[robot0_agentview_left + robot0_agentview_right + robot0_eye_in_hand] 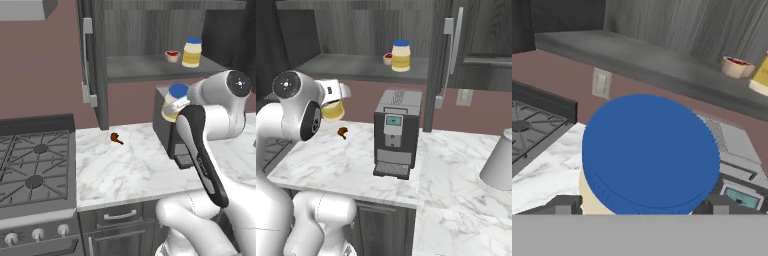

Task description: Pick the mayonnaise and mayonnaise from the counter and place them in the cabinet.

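No readable text, brand, number or sign anywhere. Mayonnaise jar point(192, 52) on the cabinet shelf point(150, 67), at 1 o'clock in the left base view: plain yellow label band, no lettering resolves. Second mayonnaise jar point(174, 102), at 3 o'clock just right of centre: same blank band. Its blue lid point(649, 152) in the hand view is unmarked. Coffee machine point(396, 132) has a small blue-green display point(393, 120) on its front, dead centre in the right base view; no characters legible.

Pincer point(639, 206) grips blue-lidded mayonnaise jar point(649, 155) before the cabinet shelf point(652, 65).
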Robot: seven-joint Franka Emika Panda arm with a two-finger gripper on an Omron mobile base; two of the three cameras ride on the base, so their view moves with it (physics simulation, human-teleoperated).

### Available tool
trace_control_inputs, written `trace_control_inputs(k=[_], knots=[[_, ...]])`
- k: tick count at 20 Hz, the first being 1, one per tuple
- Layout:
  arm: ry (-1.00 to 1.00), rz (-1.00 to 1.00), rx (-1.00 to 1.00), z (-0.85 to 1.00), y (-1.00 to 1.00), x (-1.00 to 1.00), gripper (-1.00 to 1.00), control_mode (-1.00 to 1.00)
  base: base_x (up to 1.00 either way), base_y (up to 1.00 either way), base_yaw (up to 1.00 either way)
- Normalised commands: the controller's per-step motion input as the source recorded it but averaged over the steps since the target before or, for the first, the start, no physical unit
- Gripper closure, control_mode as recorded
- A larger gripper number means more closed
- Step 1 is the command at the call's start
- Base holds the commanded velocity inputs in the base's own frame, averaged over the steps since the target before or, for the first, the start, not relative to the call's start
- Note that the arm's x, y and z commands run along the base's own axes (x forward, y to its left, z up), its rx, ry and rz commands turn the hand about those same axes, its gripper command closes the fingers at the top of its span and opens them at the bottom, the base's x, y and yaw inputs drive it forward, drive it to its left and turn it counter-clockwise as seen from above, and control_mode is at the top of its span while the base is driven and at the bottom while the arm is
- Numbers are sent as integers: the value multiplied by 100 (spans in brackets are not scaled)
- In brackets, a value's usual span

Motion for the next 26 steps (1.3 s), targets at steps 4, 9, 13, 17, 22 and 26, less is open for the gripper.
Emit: trace_control_inputs(k=[4, 9, 13, 17, 22, 26], knots=[[-5, 5, -7, 39, 0, -15, 100, -100, 0, 0, 0], [-11, 0, -9, 40, 0, -9, 100, -100, 0, 0, 0], [-13, 0, -6, 38, 0, -2, 100, -100, 0, 0, 0], [-12, 2, 0, 23, 0, 0, 100, -100, 0, 0, 0], [-9, 3, 0, 13, 0, 0, 100, -100, 0, 0, 0], [-6, 2, 0, 12, 0, 3, 100, -100, 0, 0, 0]])
